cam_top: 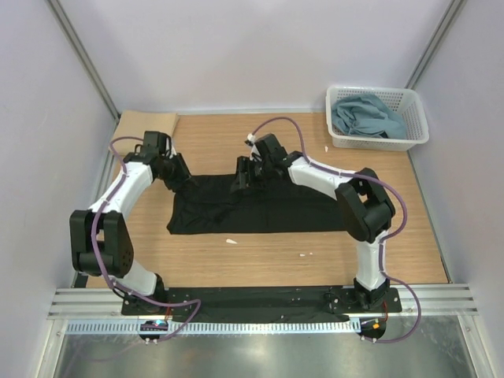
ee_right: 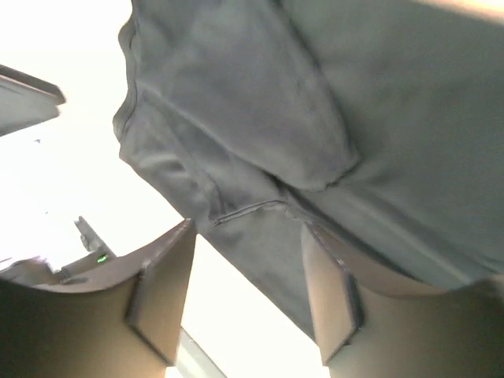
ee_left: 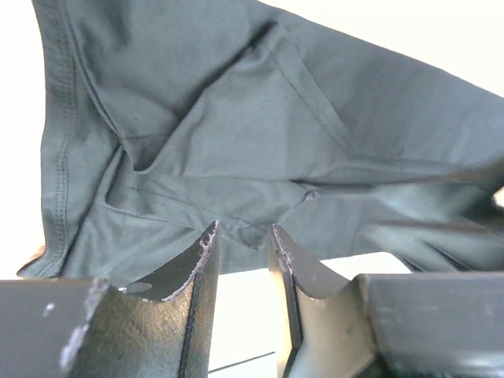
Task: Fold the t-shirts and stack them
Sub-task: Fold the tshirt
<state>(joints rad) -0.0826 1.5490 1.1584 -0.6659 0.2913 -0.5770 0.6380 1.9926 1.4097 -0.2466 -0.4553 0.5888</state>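
Black soft cloth short-sleeved t-shirt (cam_top: 260, 211) is lying folded in half lengthwise on the wooden desk (cam_top: 315, 150), its long axis running left to right across the middle, the near edge fairly straight and the far edge rumpled. Left gripper (cam_top: 179, 176) is sitting at the shirt's far-left corner. In the left wrist view its jaws are standing only a narrow gap apart with a fold of hem right at the tips, and I cannot tell whether they are pinching it or merely touching it. Right gripper (cam_top: 241, 179) is hovering over the far edge near the shirt's midline. In the right wrist view its jaws are gaping wide, with cloth lying just beyond them and nothing held. Key relation: both grippers are working the far edge, so the bulk of the cloth is lying toward the arm bases from the jaws. The shirt's right-hand end is lying well apart from both, with the right arm the nearer. Judging the step as letting go of the far edge after a fold. Tan-beige cloth t-shirt (cam_top: 146, 123) is resting flat at the far-left corner, and a white plastic lattice basket (cam_top: 378, 143) holding dusty blue-grey cloth (cam_top: 366, 114) is sitting far right.
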